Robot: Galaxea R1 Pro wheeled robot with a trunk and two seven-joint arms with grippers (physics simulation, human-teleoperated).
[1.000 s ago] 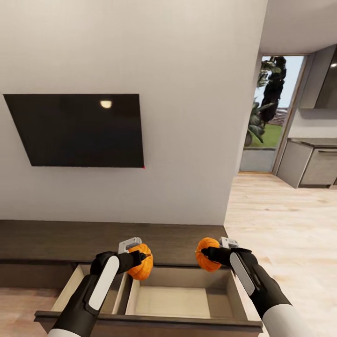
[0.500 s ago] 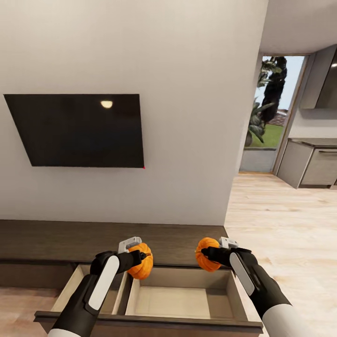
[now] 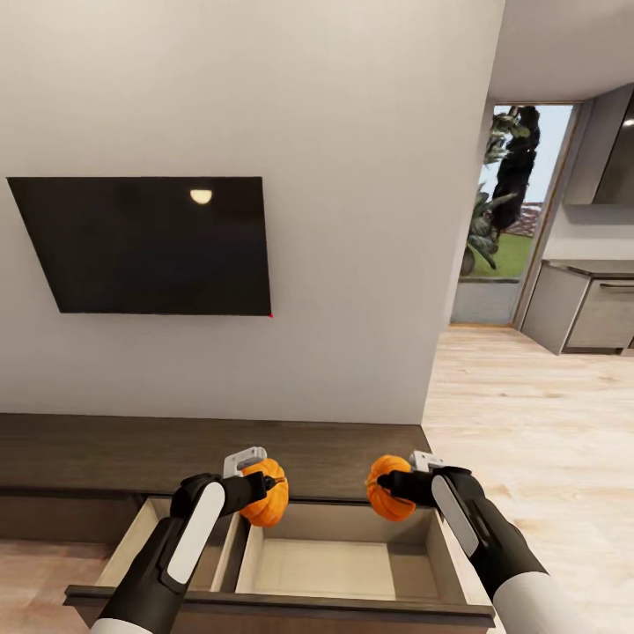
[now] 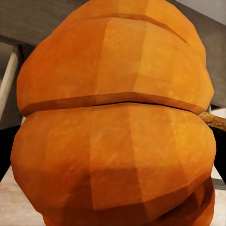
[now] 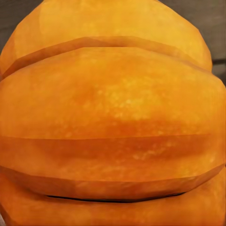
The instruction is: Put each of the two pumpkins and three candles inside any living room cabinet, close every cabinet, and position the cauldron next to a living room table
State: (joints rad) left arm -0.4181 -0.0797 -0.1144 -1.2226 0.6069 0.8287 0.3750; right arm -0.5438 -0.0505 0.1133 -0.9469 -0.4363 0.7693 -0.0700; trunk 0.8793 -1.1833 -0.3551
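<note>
While your left end effector grips one bright-orange ribbed pumpkin between its closed fingers, your right end effector clamps the second bright-orange ribbed pumpkin the same way. Both pumpkins hang just above the open light-wood drawer of the long, low dark-brown wooden cabinet, which runs along the white wall under a black wall-mounted screen.

In each wrist view the orange skin sits so close to the camera that you cannot judge how deep the fingers bite, so treat both holds as uncertain.

The left pumpkin hovers over the thin divider between the drawer's two compartments. Release it there and it will likely strike the divider's edge and roll, perhaps out over the front. Move it inward over the wide compartment first. The right pumpkin sits near the drawer's back edge, close to the cabinet top; let go too early and it may land on the top instead of inside. Lower both before opening, since a round ribbed body will bounce and roll if it is dropped.
</note>
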